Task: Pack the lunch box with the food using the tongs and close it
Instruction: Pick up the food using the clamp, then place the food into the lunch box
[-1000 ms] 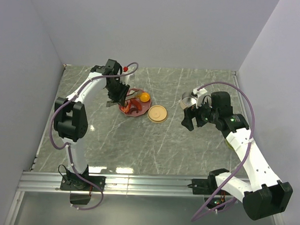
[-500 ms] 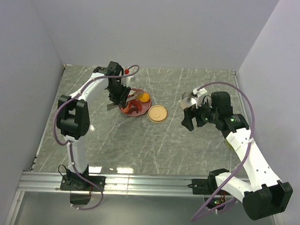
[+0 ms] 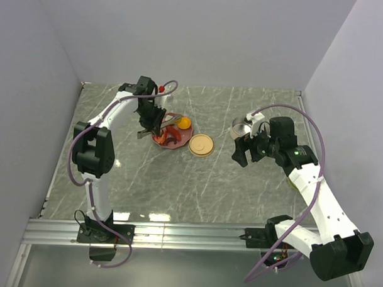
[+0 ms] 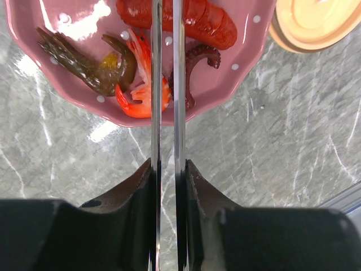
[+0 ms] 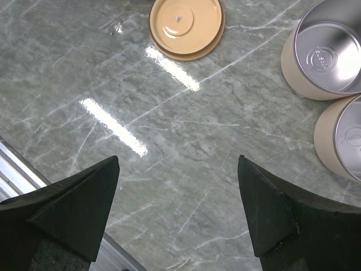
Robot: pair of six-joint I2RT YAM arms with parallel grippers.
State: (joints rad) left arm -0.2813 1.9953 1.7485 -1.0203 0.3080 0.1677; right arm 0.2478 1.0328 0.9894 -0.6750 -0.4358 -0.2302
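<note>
My left gripper [image 4: 168,172] is shut on the tongs [image 4: 157,84]. Their two thin metal arms run close together up over the pink dotted plate [image 4: 237,84], and their tips leave the top of the left wrist view. On the plate lies the food: a red sausage piece [image 4: 206,20], an orange shrimp [image 4: 141,93], a dark curled piece [image 4: 200,59] and a brown-green piece [image 4: 84,62]. In the top view a round orange piece [image 3: 184,123] sits at the plate's far edge. Two round lunch box tins [image 5: 321,51] [image 5: 344,135] stand open. My right gripper [image 5: 178,159] hangs open over bare table.
The peach lid [image 5: 186,25] lies flat on the marble between the plate and the tins, also seen as the lid [image 3: 201,145] in the top view. A metal rail [image 3: 188,235] runs along the near edge, and white walls close in the table.
My left gripper has squeezed the tongs' arms closer together and shifted slightly over the plate. The right arm has not moved.
</note>
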